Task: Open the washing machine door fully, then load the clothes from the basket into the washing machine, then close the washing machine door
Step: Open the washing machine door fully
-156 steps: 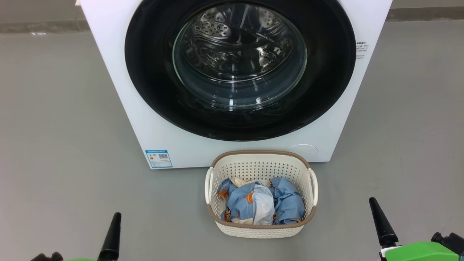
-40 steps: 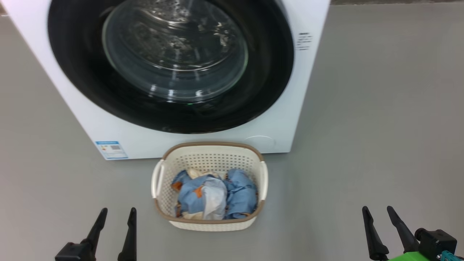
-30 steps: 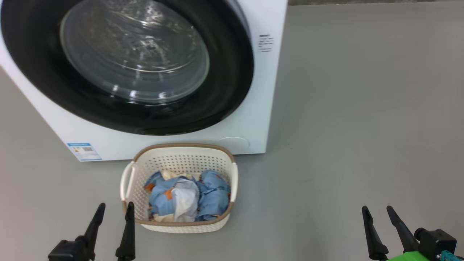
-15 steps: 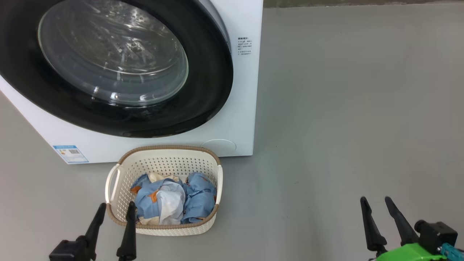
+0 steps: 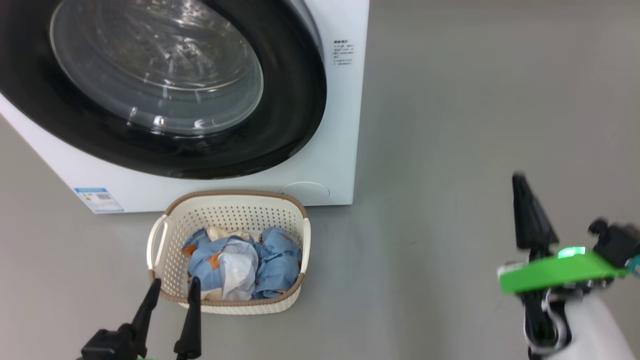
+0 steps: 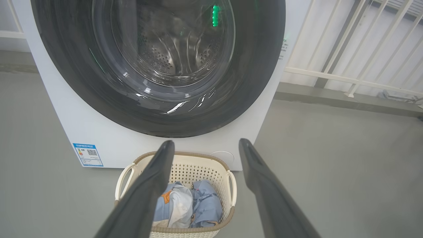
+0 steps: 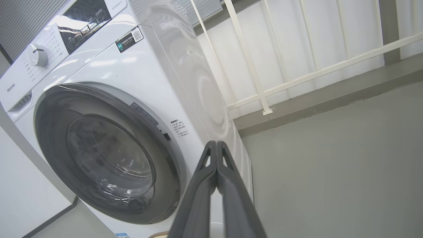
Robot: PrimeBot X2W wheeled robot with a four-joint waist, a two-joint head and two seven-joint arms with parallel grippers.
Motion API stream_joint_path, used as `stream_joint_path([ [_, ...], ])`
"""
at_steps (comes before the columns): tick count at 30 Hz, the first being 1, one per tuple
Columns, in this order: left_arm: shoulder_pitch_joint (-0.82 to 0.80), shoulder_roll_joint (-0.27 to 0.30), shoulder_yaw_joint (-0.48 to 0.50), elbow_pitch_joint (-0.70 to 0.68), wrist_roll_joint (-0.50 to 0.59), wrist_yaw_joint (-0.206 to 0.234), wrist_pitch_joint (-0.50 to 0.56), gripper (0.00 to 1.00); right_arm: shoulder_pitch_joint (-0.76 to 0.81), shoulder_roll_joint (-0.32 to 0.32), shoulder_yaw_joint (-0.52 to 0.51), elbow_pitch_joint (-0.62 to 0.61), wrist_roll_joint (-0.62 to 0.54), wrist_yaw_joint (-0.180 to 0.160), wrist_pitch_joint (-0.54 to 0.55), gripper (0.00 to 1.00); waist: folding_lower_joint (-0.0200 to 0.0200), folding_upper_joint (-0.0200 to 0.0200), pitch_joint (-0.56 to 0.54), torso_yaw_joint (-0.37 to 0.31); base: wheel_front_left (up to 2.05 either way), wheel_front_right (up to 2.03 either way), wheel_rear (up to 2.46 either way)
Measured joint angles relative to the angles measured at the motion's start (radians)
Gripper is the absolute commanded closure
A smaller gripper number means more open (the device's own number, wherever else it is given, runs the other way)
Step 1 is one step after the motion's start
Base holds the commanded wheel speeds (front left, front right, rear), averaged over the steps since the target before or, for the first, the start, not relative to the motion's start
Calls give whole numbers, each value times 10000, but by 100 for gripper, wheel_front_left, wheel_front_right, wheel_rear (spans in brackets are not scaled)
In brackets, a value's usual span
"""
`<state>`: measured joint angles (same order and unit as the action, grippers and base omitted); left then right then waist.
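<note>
— Washing machine (image 5: 342, 125)?
— Stands on the grey floor (image 5: 475, 125) at eleven o'clock in the head view, white front facing this way. Carries a blue label sticker (image 5: 99, 199) low at nine o'clock.
— Washing machine door (image 5: 295, 125)?
— Lies closed against that front. Shows the steel drum (image 6: 157, 59) through the glass bowl (image 5: 155, 75).
— Basket (image 5: 227, 306)?
— Sits on the floor at seven o'clock, just beside the machine's foot, below the door's lower rim. Holds the clothes (image 5: 240, 260), bunched light blue with a white patch.
— Left fingers (image 6: 150, 188)?
— Spread wide, holding nothing. Hover at seven o'clock, tips over the basket's near left corner in the head view.
— Right fingers (image 7: 200, 198)?
— Pressed together, pinching nothing. Hang at four o'clock, well apart from basket and machine, blurred in the head view. Lie across the machine's front right corner in the right wrist view.
</note>
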<state>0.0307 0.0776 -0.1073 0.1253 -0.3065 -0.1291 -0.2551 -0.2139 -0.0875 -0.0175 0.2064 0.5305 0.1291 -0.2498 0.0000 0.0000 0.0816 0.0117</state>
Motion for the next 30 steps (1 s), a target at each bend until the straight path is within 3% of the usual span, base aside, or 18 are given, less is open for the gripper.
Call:
stream_joint_path([
  [9,-537,-65,-407,0,-163,0,0,0,-2474,-242,59,157,1797,0,-25,100,0,0,406,424,0,0,0],
  [18,-1050,-109,-775,75,-253,0,0,0,-4884,-1122,614,1041,3331,-2,-75,100,0,0,879,1117,0,0,0],
  [24,-1386,-247,-999,140,-357,0,0,0,-6443,-1827,1584,2088,5037,-2,-27,100,0,0,1288,1695,0,0,0],
  [30,-1701,-303,-1223,155,-470,0,0,0,-7395,-2426,2326,2176,7565,-2,1335,100,0,0,1727,2156,0,0,0],
])
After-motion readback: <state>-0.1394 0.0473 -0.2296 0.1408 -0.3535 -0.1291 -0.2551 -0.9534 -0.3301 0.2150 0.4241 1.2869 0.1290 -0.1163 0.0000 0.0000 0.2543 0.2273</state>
